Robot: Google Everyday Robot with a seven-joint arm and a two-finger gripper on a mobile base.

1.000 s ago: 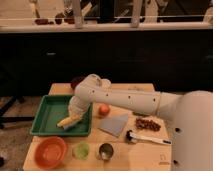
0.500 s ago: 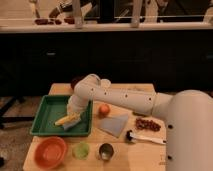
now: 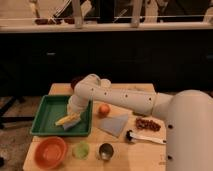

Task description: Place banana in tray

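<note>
A small yellow banana (image 3: 67, 119) lies inside the green tray (image 3: 47, 111) near its right front corner. My gripper (image 3: 71, 116) reaches down into the tray from the white arm (image 3: 125, 97), right over the banana. The gripper's lower end meets the banana, and I cannot tell whether it still holds the fruit.
An orange bowl (image 3: 49, 151) sits at the table's front left, with a green cup (image 3: 81, 149) and a metal cup (image 3: 105, 150) beside it. An orange fruit (image 3: 104, 109), a grey cloth (image 3: 116, 123), a pile of brown bits (image 3: 145, 124) and a white-handled utensil (image 3: 145, 138) lie to the right of the tray.
The arm has shifted slightly to the left over the tray. The banana stays low in the tray's right front part.
</note>
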